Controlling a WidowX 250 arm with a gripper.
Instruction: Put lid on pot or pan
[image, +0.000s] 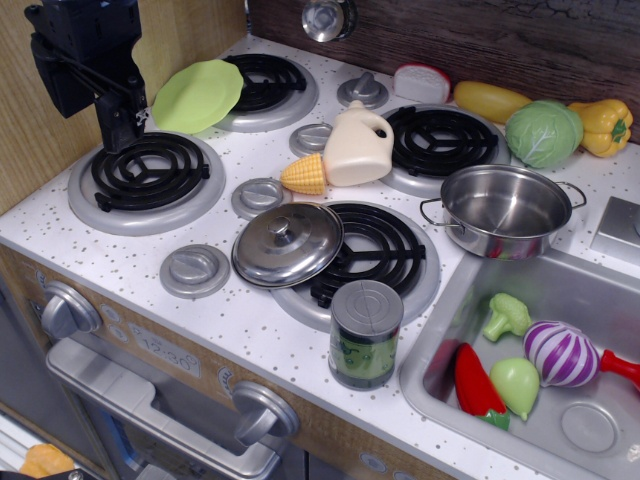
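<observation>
The lid (287, 243), domed shiny steel with a small knob, lies on the left edge of the front right burner (370, 255). The pan (505, 210), shallow shiny steel with two wire loop handles, stands empty to the right, at the sink's far edge. My black gripper (120, 128) hangs at the far left over the front left burner (148, 175), well away from lid and pan. Its fingers point down and nothing shows between them. I cannot tell whether they are open or shut.
A light-green plate (197, 96) lies by the back left burner. A cream jug (357, 145) and corn (303, 175) sit mid-stove. A green-labelled can (365, 333) stands in front of the lid. The sink (590, 290) holds toy vegetables. A cabbage (543, 133) and yellow pepper (603, 125) sit at the back right.
</observation>
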